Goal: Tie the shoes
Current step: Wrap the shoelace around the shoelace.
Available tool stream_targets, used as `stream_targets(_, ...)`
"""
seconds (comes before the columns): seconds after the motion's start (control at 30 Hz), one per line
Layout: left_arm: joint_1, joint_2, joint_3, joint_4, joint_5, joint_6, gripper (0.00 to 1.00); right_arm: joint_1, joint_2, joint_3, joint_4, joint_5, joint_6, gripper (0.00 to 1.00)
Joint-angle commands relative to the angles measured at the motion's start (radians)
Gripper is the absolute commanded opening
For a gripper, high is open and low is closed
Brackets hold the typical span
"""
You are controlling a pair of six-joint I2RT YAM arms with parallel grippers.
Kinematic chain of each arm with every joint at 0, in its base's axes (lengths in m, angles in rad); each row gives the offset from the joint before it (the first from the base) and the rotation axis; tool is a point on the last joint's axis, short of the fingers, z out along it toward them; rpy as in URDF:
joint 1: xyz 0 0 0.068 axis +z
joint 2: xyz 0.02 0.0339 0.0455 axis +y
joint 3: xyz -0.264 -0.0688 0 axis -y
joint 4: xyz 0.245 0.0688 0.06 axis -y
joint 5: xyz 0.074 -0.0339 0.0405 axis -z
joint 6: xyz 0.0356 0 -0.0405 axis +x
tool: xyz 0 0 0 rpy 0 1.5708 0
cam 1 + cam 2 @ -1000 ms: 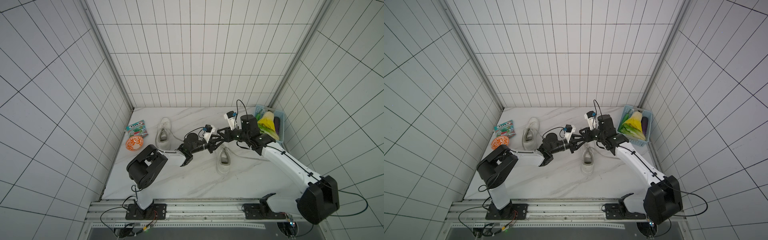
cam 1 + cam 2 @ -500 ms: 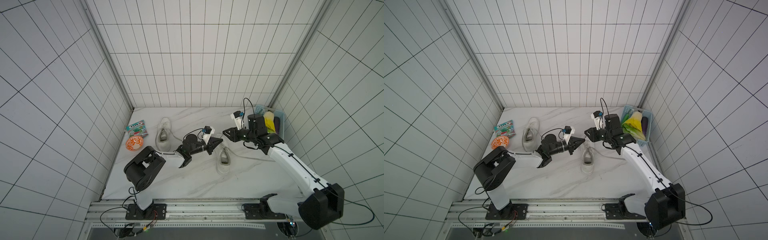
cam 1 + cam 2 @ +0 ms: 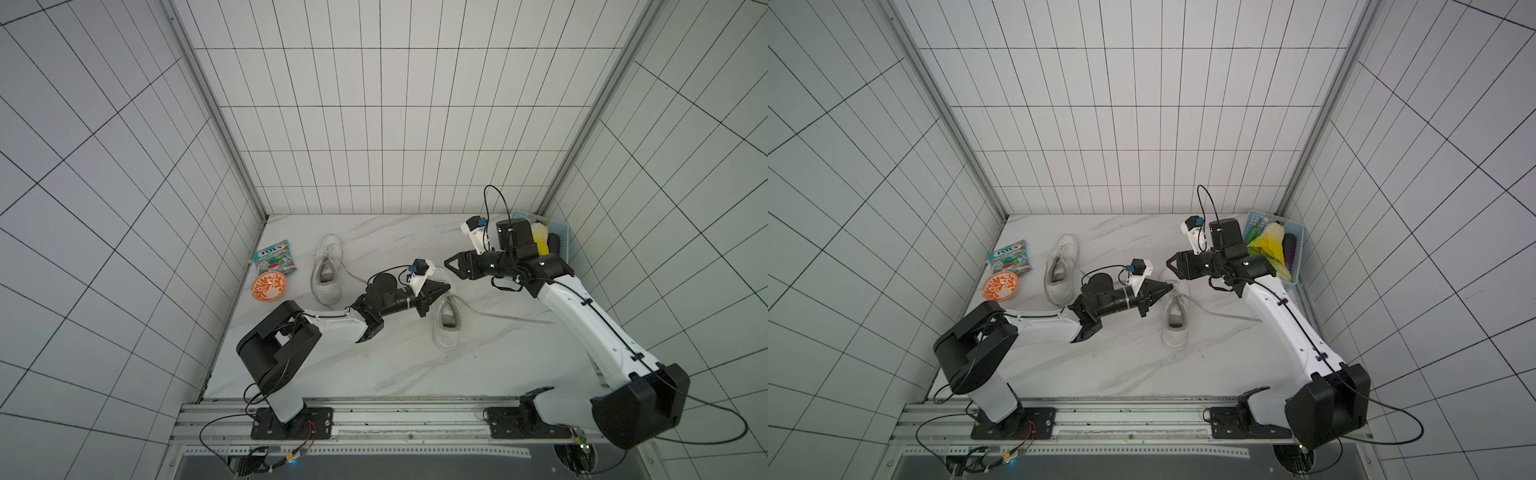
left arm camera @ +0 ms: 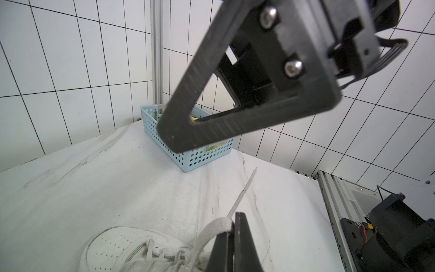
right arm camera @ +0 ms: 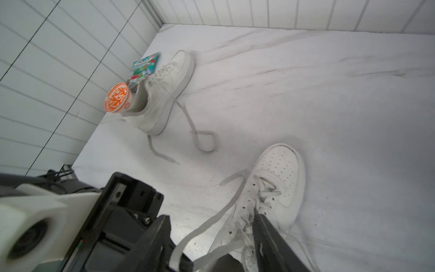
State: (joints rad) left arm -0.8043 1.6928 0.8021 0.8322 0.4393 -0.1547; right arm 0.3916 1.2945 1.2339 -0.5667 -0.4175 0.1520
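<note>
One shoe [image 3: 446, 336] sits mid-desk [image 3: 395, 365]; your left pincer [image 3: 447, 286] is clamped on its lace [image 4: 213, 227], and your right pincer [image 3: 449, 264] hangs above the toe, jaws apart. Hold that lace taut, then bring the right in low for the loose end [image 3: 503, 316].

A lab booth: tiled walls [image 3: 374, 124], arm-mounting rail [image 3: 415, 417].

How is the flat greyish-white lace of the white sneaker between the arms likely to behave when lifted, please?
Probably floppy: the flat greyish-white lace folds over limply where the shut left gripper pinches it. Likely very light: the white sneaker seems to sit flat on the marble table. Being thin, it could slip from a loose pinch.
</note>
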Motion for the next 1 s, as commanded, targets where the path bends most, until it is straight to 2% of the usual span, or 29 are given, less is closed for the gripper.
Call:
stream_targets(0.0, -0.004, -0.018, -0.018, -0.021, -0.023, 0.024, 0.00, -0.094, -0.077, -0.091, -0.027, 0.255, 0.172, 0.69)
stream_targets(0.07, -0.004, -0.016, -0.020, -0.022, -0.022, 0.031, 0.00, -0.130, -0.108, -0.169, -0.029, 0.379, 0.295, 0.79)
stream_targets(0.13, -0.004, -0.018, -0.022, -0.028, -0.023, 0.035, 0.00, -0.175, -0.122, -0.255, -0.032, 0.434, 0.399, 0.83)
stream_targets(0.3, -0.004, -0.021, -0.024, -0.033, -0.017, 0.041, 0.00, -0.267, -0.052, -0.370, -0.057, 0.462, 0.604, 0.85)
stream_targets(0.47, -0.004, -0.017, -0.024, -0.034, -0.014, 0.046, 0.00, -0.278, 0.054, -0.390, -0.043, 0.508, 0.695, 0.86)
stream_targets(0.8, -0.004, -0.004, -0.018, -0.029, 0.006, 0.048, 0.00, -0.281, 0.204, -0.377, -0.018, 0.538, 0.813, 0.78)
stream_targets(0.97, -0.004, 0.004, -0.018, -0.024, 0.013, 0.053, 0.00, -0.281, 0.277, -0.357, -0.014, 0.537, 0.814, 0.63)
